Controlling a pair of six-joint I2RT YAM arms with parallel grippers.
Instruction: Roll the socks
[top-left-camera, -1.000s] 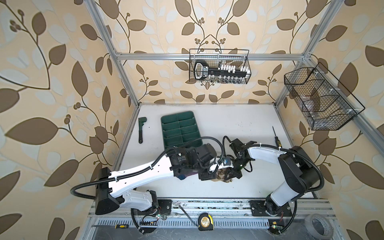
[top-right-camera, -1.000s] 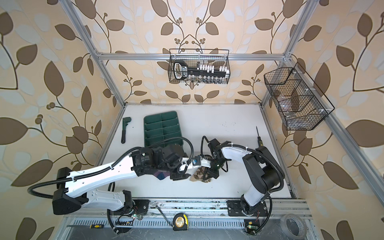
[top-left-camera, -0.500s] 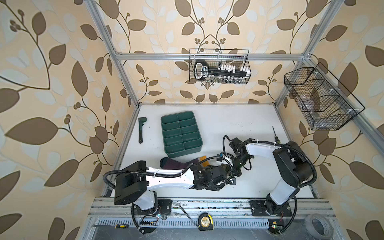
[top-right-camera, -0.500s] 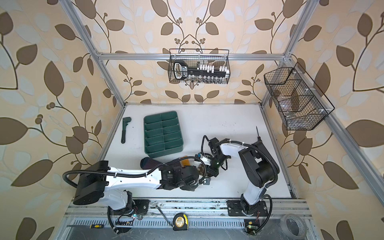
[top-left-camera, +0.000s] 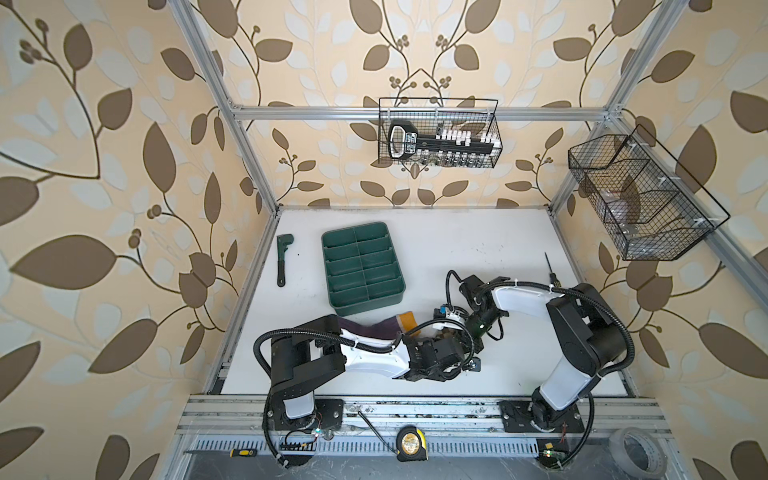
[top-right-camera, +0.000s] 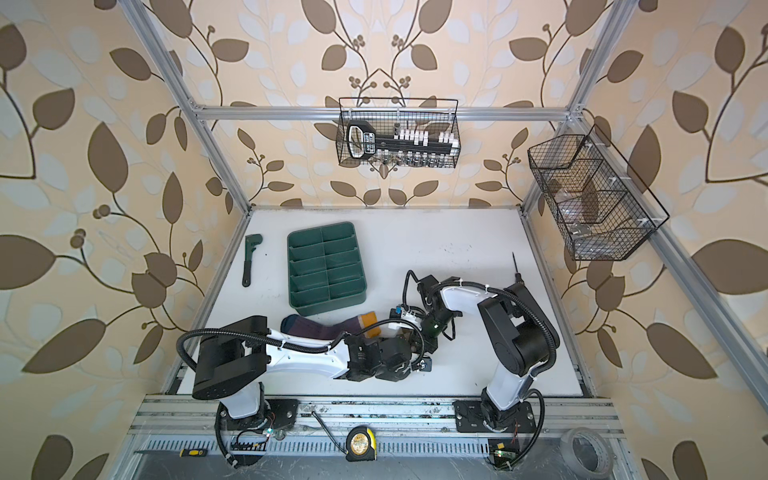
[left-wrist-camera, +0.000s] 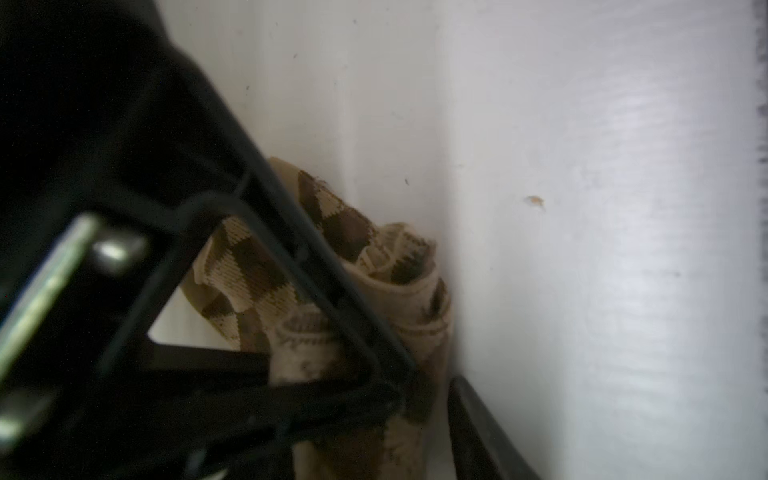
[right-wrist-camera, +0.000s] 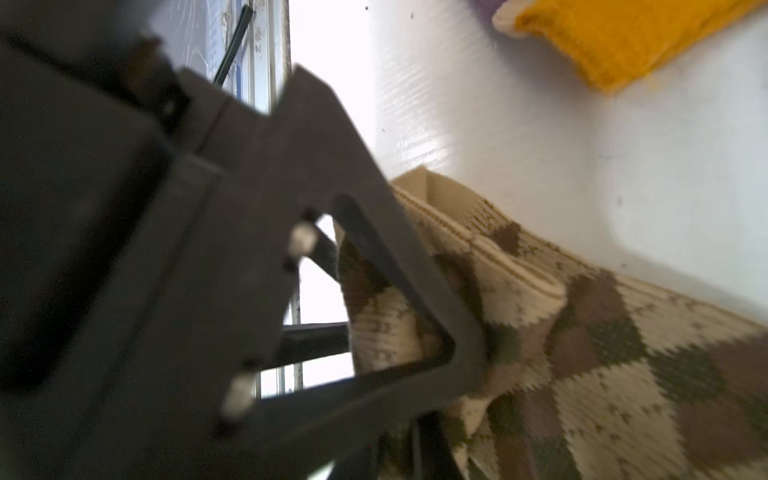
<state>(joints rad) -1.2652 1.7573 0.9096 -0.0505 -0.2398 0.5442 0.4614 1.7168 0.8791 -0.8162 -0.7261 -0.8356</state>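
Where both arms meet near the table's (top-left-camera: 478, 245) front, the left gripper (left-wrist-camera: 428, 390) straddles the rolled argyle sock (left-wrist-camera: 409, 299); whether it grips, I cannot tell. The right gripper (right-wrist-camera: 461, 399) pinches that sock's fabric. Beyond, the purple sock (top-left-camera: 374, 328) lies just beside the green tray (top-left-camera: 332, 245).

Right hand (top-left-camera: 451, 332) pinched; left hand (top-left-camera: 459, 353) alongside, low

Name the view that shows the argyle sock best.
Right wrist view: the argyle sock is large and close, diamonds and cuff clear. Left wrist view shows only its rolled end, dim and partly blocked. Both top views hide nearly all of it.
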